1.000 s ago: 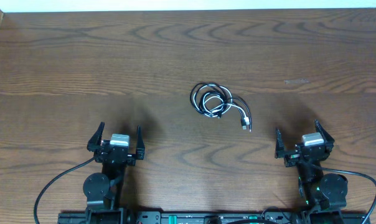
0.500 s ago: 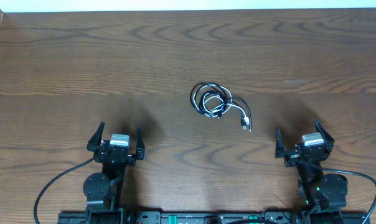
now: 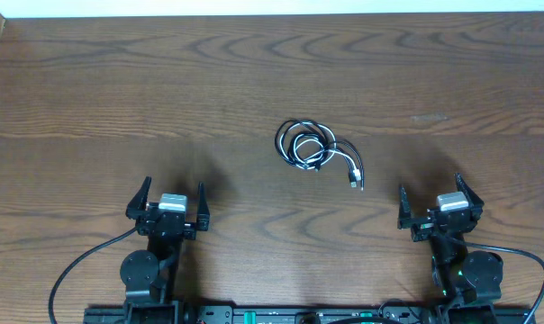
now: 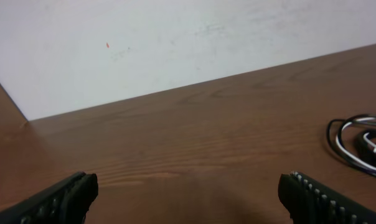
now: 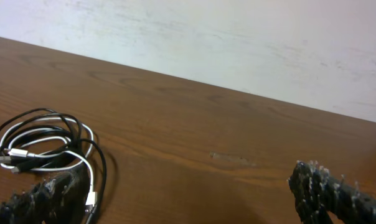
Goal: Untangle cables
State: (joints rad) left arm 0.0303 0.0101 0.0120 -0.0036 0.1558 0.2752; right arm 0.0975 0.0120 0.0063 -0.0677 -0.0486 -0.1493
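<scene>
Near the middle of the wooden table (image 3: 119, 90), the black and white cables (image 3: 310, 146) lie coiled together, one plug (image 3: 357, 183) trailing toward 5 o'clock. The left gripper (image 3: 170, 200) at 7 o'clock and the right gripper (image 3: 432, 202) at 5 o'clock both gape wide, holding nothing

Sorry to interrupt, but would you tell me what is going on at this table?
Nothing is being handled right now. A tangled bundle of black and white cables lies in the middle of the wooden table. The left pincer and the right pincer both sit open and empty on the robot's side, apart from the bundle. Untangling has not begun.
</scene>
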